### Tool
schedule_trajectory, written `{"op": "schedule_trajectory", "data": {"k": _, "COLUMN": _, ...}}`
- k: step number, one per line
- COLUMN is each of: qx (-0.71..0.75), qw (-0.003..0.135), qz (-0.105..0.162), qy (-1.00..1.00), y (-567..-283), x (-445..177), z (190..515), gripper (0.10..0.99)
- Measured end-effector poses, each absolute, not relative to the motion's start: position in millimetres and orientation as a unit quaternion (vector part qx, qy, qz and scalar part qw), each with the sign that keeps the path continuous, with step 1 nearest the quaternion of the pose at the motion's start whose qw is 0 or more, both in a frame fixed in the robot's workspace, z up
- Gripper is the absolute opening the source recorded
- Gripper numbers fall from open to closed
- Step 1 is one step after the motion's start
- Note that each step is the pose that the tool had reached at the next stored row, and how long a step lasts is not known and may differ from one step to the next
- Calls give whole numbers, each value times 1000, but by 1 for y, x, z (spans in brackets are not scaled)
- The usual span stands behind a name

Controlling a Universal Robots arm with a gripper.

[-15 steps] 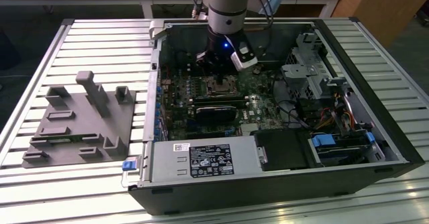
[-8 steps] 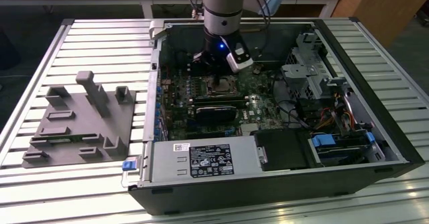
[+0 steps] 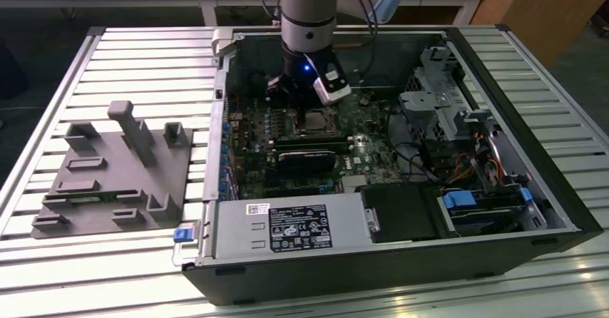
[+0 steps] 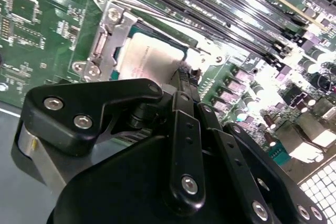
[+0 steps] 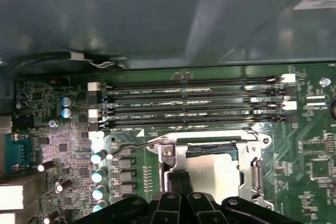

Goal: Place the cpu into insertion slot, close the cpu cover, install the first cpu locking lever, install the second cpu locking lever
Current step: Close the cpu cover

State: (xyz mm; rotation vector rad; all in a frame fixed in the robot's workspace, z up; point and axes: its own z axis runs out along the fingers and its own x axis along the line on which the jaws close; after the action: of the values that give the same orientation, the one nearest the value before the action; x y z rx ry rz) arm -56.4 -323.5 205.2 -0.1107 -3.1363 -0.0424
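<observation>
an open black computer case (image 3: 400,269) lies on a slatted metal table (image 3: 142,54). inside it, the small flat silver-grey cpu (image 4: 149,59) sits in the square insertion slot (image 3: 311,123) on the green board. the thin silvery cpu cover (image 4: 107,35) lies flat around it. the black gripper (image 5: 179,178) hangs at the cover's edge, its 2 fingers drawn together with nothing seen between them. 4 long black memory slots (image 5: 189,103) run close along 1 side, and a thin wire lever (image 5: 137,145) juts from a corner. in both wrist views the gripper's body hides part of the cpu.
</observation>
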Motion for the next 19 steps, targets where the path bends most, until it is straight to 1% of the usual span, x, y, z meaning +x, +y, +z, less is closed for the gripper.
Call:
{"op": "schedule_trajectory", "data": {"k": 13, "qx": -35, "qw": 2, "qz": -14, "qy": -999, "y": -324, "x": -59, "z": 201, "gripper": 106}}
{"op": "schedule_trajectory", "data": {"k": 19, "qx": -35, "qw": 2, "qz": -32, "qy": -999, "y": -325, "x": -59, "z": 201, "gripper": 106}}
